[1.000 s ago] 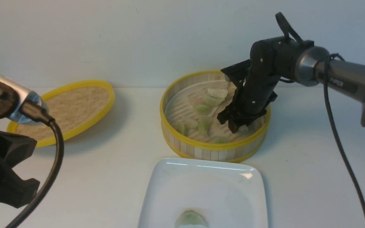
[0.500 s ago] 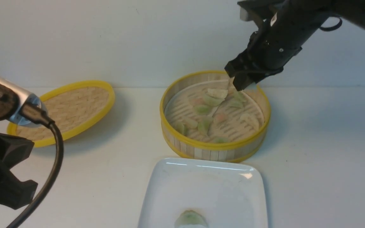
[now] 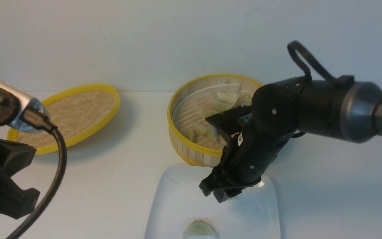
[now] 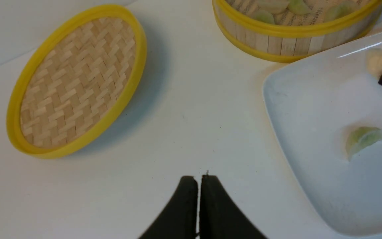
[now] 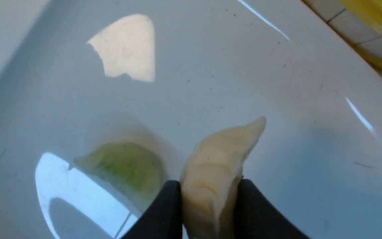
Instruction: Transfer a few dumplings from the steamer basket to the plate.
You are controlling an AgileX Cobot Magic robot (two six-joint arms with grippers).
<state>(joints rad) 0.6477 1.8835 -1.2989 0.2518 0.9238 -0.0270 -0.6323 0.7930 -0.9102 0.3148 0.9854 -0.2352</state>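
Observation:
My right gripper [image 3: 224,196] hangs just over the white plate [image 3: 177,202], shut on a cream-white dumpling [image 5: 216,169] that pokes out past its fingers [image 5: 164,212]. A green dumpling [image 3: 198,229] lies on the plate near its middle, close beside the held one [image 5: 124,164]. Behind the plate stands the steamer basket [image 3: 191,151] with several dumplings [image 3: 191,134] inside, partly hidden by my right arm. My left gripper [image 4: 198,181] is shut and empty, well above the table left of the plate [image 4: 310,109].
The flat woven lid [image 3: 75,114] with a yellow rim lies at the back left of the table. My left arm and its cable [image 3: 56,159] fill the near-left corner of the front view. A pale wall runs behind the table.
My right arm rose out of the steamer basket with the cream-white dumpling, then swung forward and down over the plate. The left arm has stayed put.

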